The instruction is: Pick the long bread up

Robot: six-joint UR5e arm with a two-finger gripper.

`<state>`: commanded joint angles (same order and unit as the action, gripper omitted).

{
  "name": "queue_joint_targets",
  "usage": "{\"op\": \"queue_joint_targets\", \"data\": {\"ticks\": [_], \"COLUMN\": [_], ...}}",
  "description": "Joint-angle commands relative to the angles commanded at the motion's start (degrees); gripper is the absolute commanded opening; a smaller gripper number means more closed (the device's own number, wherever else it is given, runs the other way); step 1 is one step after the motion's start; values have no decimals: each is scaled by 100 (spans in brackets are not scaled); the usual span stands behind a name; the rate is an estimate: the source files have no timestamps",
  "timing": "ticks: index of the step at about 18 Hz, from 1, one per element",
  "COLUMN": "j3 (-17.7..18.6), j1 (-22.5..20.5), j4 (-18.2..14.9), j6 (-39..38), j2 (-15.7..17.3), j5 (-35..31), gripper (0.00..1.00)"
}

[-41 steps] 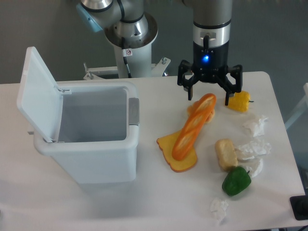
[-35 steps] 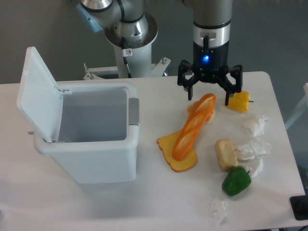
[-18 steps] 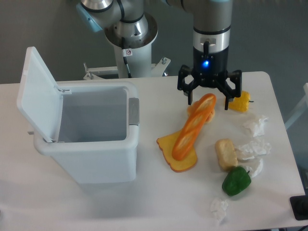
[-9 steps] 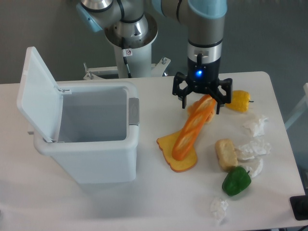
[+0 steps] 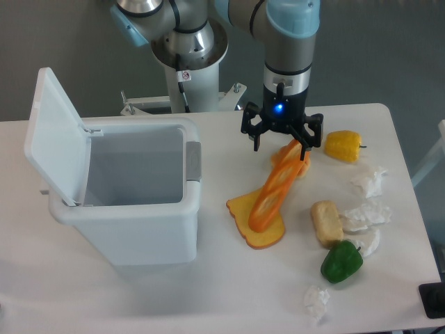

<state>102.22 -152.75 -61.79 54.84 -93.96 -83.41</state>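
The long bread (image 5: pixel 274 189) is a slim orange loaf with paler slashes. It lies slanted, its lower end on a flat orange-yellow bread slice (image 5: pixel 259 224) and its upper end on an orange item under the gripper. My gripper (image 5: pixel 281 144) hangs open above the loaf's upper end, fingers spread to either side, holding nothing.
A white bin (image 5: pixel 125 195) with its lid up stands at the left. A yellow pepper (image 5: pixel 343 146), a pale tan roll (image 5: pixel 325 223), a green pepper (image 5: pixel 341 261) and crumpled white paper (image 5: pixel 366 216) lie to the right. The table's right edge is close by.
My gripper has moved left, away from the yellow pepper, and now hangs over the loaf's upper end. It stays open. The food has not moved.
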Motion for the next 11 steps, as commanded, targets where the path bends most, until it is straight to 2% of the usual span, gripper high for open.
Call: {"op": "queue_joint_targets", "data": {"ticks": [4, 9, 11], "j3": [-8, -325, -316], "j1": [-149, -386, -439], "j4": [-298, -676, -817], "j6": [0, 0, 0], "j2": [-17, -26, -26], "j5": [-62, -141, -202], "gripper": [100, 100, 100]}}
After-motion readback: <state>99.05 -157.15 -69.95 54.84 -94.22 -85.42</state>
